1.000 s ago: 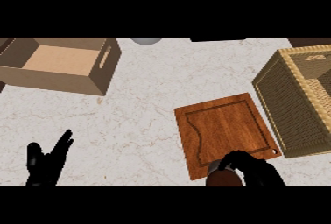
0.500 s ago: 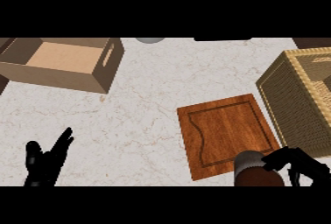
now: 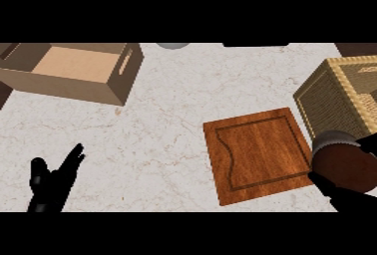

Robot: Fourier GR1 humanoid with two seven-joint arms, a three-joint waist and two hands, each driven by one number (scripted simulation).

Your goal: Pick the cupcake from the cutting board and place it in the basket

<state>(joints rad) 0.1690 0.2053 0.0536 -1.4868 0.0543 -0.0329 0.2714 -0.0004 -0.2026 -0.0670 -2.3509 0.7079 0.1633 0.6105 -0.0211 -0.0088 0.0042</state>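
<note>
**A:** Head view, looking down at the marbled worktop. Right robot hand at the lower right edge, curled round the cupcake and carrying it up off the surface. Brown rounded top, pale wrapper peeking out above it. Sitting just past the right edge of the cutting board, right beside the near corner of the wicker basket. Not inside the basket, though.

**B:** And the left one?

**A:** Left robot hand down in the lower left corner, spread, fingers straight and pointing up, holding nothing. Well apart from everything else.

**B:** Anything more on there?

**A:** Cardboard box top left, open. Bit of a grey round thing at the top edge, too cut off to tell what. Wooden board bare, tilted a little.
</note>
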